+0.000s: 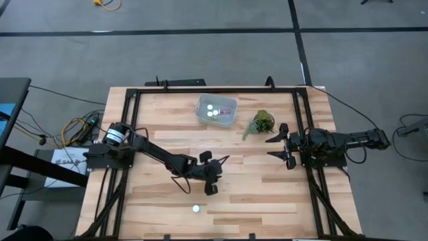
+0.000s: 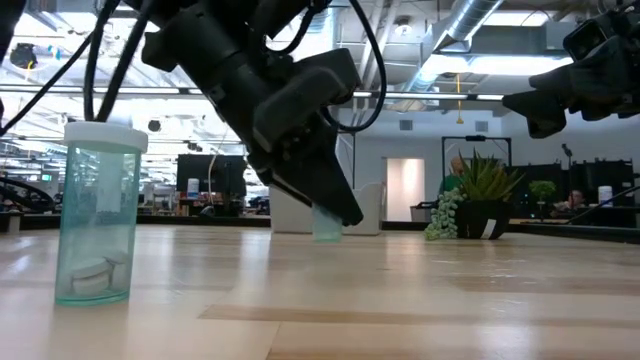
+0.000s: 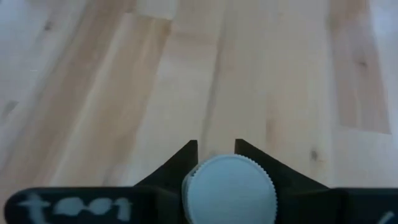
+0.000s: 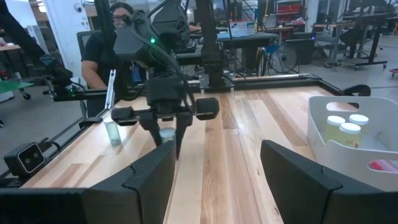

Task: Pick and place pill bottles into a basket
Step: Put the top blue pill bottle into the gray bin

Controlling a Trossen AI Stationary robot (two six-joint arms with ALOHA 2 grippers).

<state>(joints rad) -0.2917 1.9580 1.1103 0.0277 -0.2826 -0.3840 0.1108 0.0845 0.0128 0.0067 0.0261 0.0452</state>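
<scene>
Between the left claw's fingers: a pill bottle (image 3: 229, 190), white ribbed cap up, grasped just above the bench (image 1: 267, 194), at 6 o'clock from the basket.
Left claw (image 1: 212, 175): clenched on that bottle, mid-bench.
Loose bottle (image 1: 196, 208): upright, clear green body, white cap, near the front edge, at 7 o'clock from the left claw, apart from it.
Basket (image 1: 216, 110): far side of the bench; three white-capped bottles (image 4: 348, 127) and a pink one (image 4: 384, 165) inside.
Green leafy clump (image 1: 261, 122): at 3 o'clock from the basket.
Right claw (image 1: 280, 144): released, fingers spread, by the right edge, at 5 o'clock from the clump.
</scene>
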